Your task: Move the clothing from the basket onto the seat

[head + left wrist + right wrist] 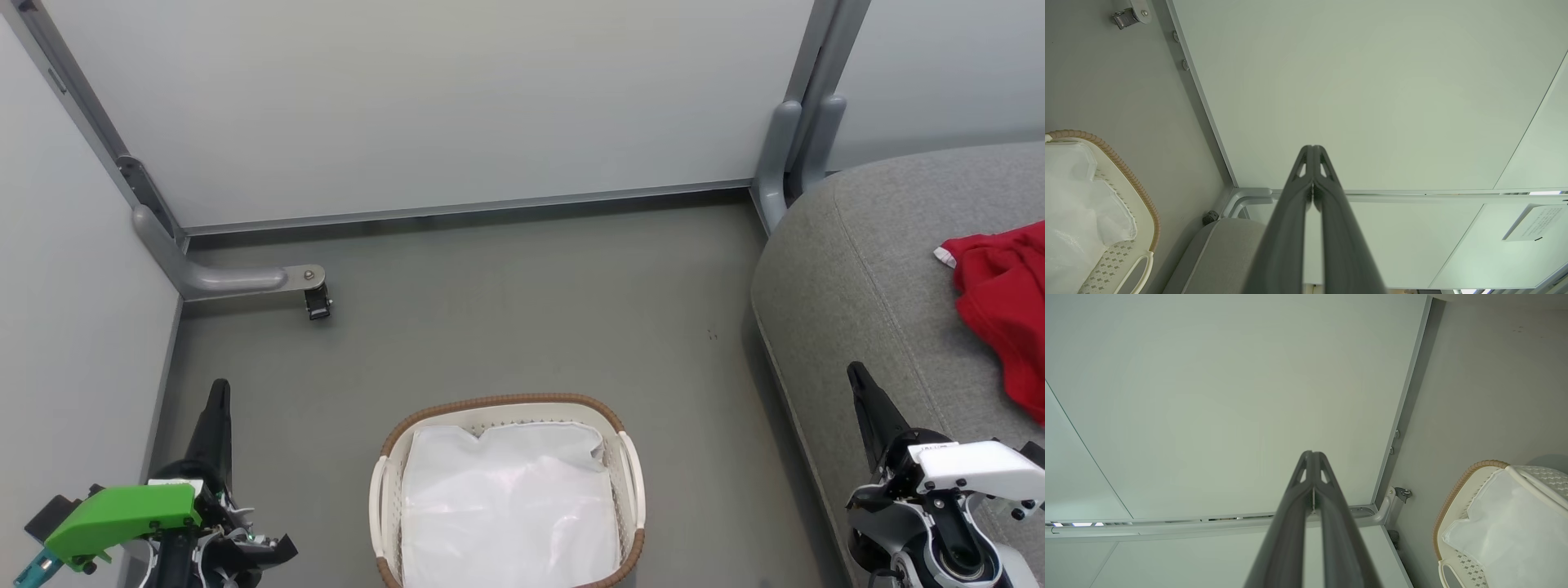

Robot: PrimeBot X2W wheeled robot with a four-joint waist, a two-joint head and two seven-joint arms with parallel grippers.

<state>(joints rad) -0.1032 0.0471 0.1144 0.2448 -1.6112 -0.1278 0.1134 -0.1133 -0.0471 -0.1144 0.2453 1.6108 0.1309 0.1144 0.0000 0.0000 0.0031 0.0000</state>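
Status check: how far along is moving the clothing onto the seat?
Done: red clothing lies on the seat; the basket holds just its white liner, as far as visible. In hand: nothing; left claw and right claw are shut, empty. Left: apparently nothing, unless something hides beneath the liner.

Head camera looking down on basket (506, 399), 2 wrist cameras facing wall (1372, 81), basket shared

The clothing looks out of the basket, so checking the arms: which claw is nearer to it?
Right. The right claw is by the edge of the seat, lower-left of the clothing; the left claw is far across the floor, beyond the basket.
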